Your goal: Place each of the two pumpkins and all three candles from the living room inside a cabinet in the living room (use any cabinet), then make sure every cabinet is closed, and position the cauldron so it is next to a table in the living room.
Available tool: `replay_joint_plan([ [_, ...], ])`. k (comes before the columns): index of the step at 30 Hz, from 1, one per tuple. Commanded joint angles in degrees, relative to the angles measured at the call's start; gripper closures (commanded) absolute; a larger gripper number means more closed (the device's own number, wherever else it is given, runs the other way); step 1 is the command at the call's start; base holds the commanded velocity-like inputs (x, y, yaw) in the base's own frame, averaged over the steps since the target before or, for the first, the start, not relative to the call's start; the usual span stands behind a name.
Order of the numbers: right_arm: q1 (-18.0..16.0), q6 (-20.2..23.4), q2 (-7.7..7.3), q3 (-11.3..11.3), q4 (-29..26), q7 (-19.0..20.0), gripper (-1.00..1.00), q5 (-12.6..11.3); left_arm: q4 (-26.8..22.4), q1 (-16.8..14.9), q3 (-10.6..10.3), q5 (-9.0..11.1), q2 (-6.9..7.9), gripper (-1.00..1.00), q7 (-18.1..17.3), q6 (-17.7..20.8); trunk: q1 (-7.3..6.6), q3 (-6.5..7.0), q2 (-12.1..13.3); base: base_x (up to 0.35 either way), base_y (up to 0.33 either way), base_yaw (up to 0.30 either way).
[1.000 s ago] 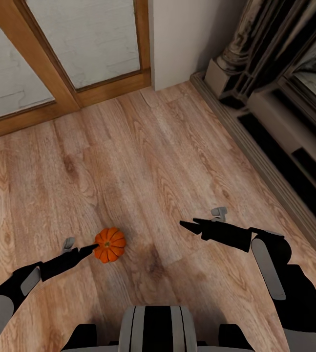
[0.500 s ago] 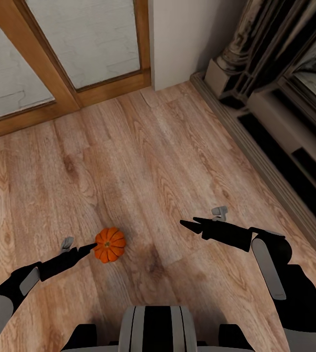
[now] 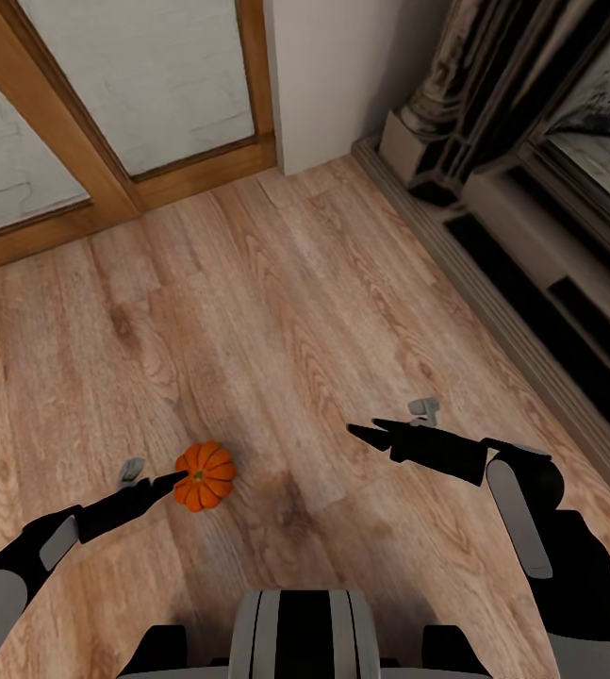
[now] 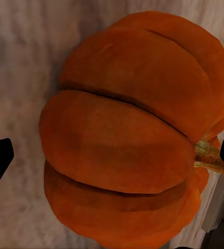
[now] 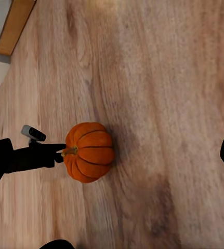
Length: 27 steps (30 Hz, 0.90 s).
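A room in a simulated home, likely a living rm. Wood-plank floor (image 3: 276, 311) runs wall to wall, w/ a plain pale wall corner (image 3: 342, 75) beyond. Wood-framed glazed doors (image 3: 135, 104) stand at the far side, a pale brick-like surface showing thru the panes. Along one side sits a dark, ornate fireplace surround (image 3: 493, 104) w/ a carved column on a raised stone hearth (image 3: 531, 311). A small orange pumpkin (image 3: 204, 476) lies on the floorboards.

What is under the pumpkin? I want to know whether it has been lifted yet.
Wood plank floor lies under the pumpkin, bare around it. The contact patch is hidden by the pumpkin's body, but its close shadow shows it has not been lifted. The left end effector is at its side.
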Motion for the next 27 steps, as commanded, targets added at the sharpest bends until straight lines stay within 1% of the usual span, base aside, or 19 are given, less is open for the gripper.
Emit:
replay_joint_plan([
  [1,-0.03,0.29,-0.02,-0.01,-0.02,0.03,-1.00,-0.09,0.00,-0.01,0.17,0.12,-0.02,-1.00,-0.15,0.59,-0.01,-0.03,-0.01,0.000,0.000,-0.039],
  [9,-0.03,0.29,-0.02,0.03,-0.02,0.03,-1.00,-0.09,0.00,-0.01,0.15,0.06,-0.04,-1.00,-0.12,0.59,-0.01,-0.03,-0.01,0.000,0.000,-0.022],
  [12,-0.03,0.29,-0.02,0.03,-0.02,0.03,-1.00,-0.09,0.00,-0.01,0.15,0.04,-0.04,-1.00,-0.04,0.59,-0.01,-0.03,-0.01,0.000,0.000,-0.169],
  [15,-0.03,0.29,-0.02,0.03,-0.02,0.03,-1.00,-0.09,0.00,-0.01,0.15,0.11,-0.04,-1.00,0.81,0.59,-0.01,-0.03,-0.01,0.000,0.000,-0.178],
  [20,-0.03,0.29,-0.02,0.03,-0.02,0.03,-1.00,-0.09,0.00,-0.01,0.17,0.12,-0.10,-1.00,1.77,0.59,-0.01,-0.03,-0.01,0.000,0.000,-0.057],
  [22,-0.03,0.29,-0.04,-0.03,-0.01,0.03,-1.00,-0.09,0.00,-0.01,0.15,0.17,-0.53,-1.00,3.51,0.59,-0.01,-0.03,-0.01,0.000,0.000,-0.014],
  [27,-0.03,0.29,-0.13,-0.17,-0.01,0.03,-1.00,-0.09,0.00,-0.01,0.07,0.11,-1.55,-1.00,4.84,0.57,-0.01,-0.03,-0.01,0.000,0.000,-0.005],
])
